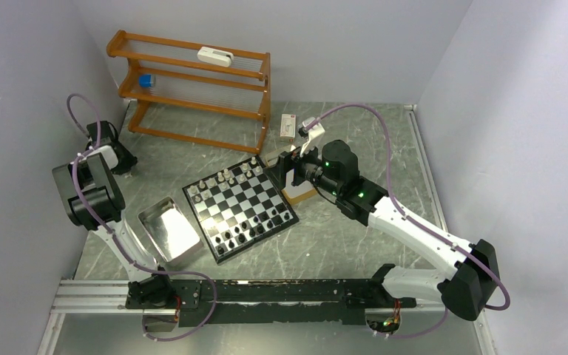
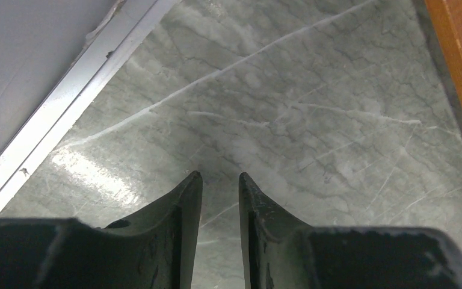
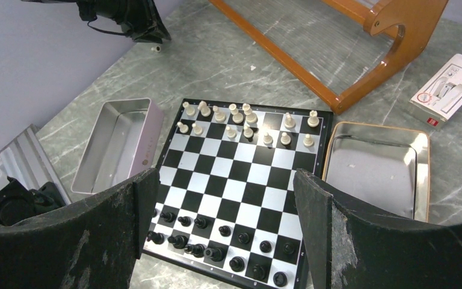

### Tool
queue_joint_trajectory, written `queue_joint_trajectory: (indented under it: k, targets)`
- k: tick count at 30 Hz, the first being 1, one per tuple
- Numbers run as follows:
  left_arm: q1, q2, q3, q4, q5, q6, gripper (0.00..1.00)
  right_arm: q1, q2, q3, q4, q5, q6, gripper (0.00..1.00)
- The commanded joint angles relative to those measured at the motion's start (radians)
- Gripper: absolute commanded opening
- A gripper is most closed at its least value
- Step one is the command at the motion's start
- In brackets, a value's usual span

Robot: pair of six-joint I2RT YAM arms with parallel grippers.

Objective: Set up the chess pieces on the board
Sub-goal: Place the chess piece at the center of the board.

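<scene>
Top view: board (image 1: 240, 207) mid-table, set askew. White pieces (image 1: 229, 177) line its far side and black pieces (image 1: 255, 225) its near side. One tray (image 1: 168, 229) lies toward the left edge. The right pincer (image 1: 279, 171) hovers just off the board's far-right corner. The left arm is folded at the left edge. Left wrist view: left pincer (image 2: 219, 177), fingers a narrow gap apart and holding nothing, over bare table with no board in sight. Right wrist view: the right pincer is spread wide and empty, above the board and apart from it, with the board framed between its fingers; a second tray (image 3: 376, 168) touches the board. The white rows are unevenly spaced. Hazards, as judged: wide fingers lowered among crowded pieces may topple neighbours, and a tiny piece may slip or tilt when pinched.
</scene>
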Motion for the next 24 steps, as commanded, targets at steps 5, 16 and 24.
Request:
queue_joint_trajectory:
  k: [5, 16, 24]
  targets:
    - [-0.037, 0.034, 0.014, -0.078, 0.077, 0.032, 0.35, 0.004, -0.018, 0.014, 0.011, -0.007, -0.008, 0.86]
    - [-0.060, -0.058, 0.103, -0.240, -0.133, -0.239, 0.36, 0.004, -0.030, 0.012, 0.009, 0.001, -0.007, 0.86]
    - [-0.060, -0.175, 0.046, -0.316, -0.381, -0.534, 0.57, 0.005, -0.027, 0.014, 0.008, -0.004, -0.008, 0.85]
